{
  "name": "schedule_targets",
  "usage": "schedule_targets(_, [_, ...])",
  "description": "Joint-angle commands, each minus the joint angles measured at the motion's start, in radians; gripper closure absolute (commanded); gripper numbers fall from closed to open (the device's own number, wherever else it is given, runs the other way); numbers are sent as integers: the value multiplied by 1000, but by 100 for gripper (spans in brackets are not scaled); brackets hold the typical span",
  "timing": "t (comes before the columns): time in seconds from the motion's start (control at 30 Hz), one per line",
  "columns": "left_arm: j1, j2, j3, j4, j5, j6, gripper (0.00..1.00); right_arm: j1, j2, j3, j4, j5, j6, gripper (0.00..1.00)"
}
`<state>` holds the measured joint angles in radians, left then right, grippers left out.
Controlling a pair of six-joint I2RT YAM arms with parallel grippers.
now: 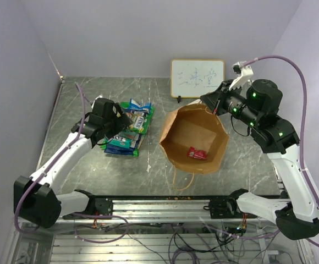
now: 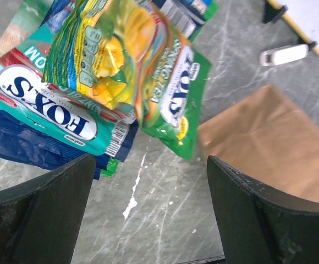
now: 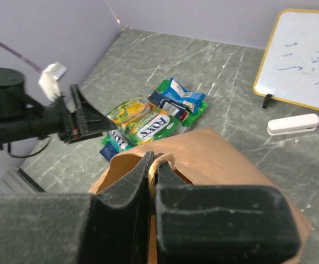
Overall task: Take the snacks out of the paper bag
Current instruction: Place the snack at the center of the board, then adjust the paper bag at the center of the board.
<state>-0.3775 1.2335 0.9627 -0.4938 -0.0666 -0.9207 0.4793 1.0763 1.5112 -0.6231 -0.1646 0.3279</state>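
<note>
Left arm reaches from its near-left base up over the table (image 1: 82, 170). The left gripper (image 1: 119, 124) hovers tilted over the snack pile (image 1: 128, 130), fingers (image 2: 44, 214) spread wide with nothing between them. Right arm stands tall on the right and bends back toward centre. The right gripper (image 1: 207, 102) is pressed together on the far rim of the paper bag (image 1: 169, 131).

The top view alone shows the bag's mouth gaping upward with one red packet (image 1: 197, 153) on its floor and a loose handle (image 1: 182, 184) lying off the near side. The left wrist view gives the clearest labels: a teal Fox's pack (image 2: 49, 107), a yellow-green Fox's pack (image 2: 143, 66) overlapping it, and a dark blue pack (image 2: 22, 146) underneath. The right wrist view alone shows the pinch, with brown rim and twisted cord caught between the fingers (image 3: 127, 192).

The pile lies left of the bag, with a strip of bare table between them. The whiteboard (image 1: 197, 78) stands just beyond the bag's far rim, with a white eraser (image 3: 293, 124) lying in front of it. The left wall is near the left arm. Bare table shows near the pile and to the far left.
</note>
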Motion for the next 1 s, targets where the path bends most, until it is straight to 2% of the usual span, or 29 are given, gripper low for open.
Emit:
schedule_targets(0.0, [9, -74, 94, -107, -12, 57, 7, 2, -3, -14, 18, 112, 15, 98])
schedule_targets(0.13, [9, -112, 143, -186, -8, 93, 5, 2, 45, -48, -31, 301, -41, 98])
schedule_targets(0.33, [10, -200, 173, -250, -4, 110, 4, -3, 157, 7, -43, 545, -117, 98])
schedule_targets(0.57, [10, -267, 231, -327, 27, 118, 6, -64, 314, 95, -44, 565, -205, 97])
schedule_targets(0.87, [10, -329, 289, -405, 14, 106, 7, -158, 329, 79, -31, 526, -199, 96])
schedule_targets(0.97, [10, -338, 316, -408, 25, 101, 7, -159, 330, 78, -26, 520, -201, 90])
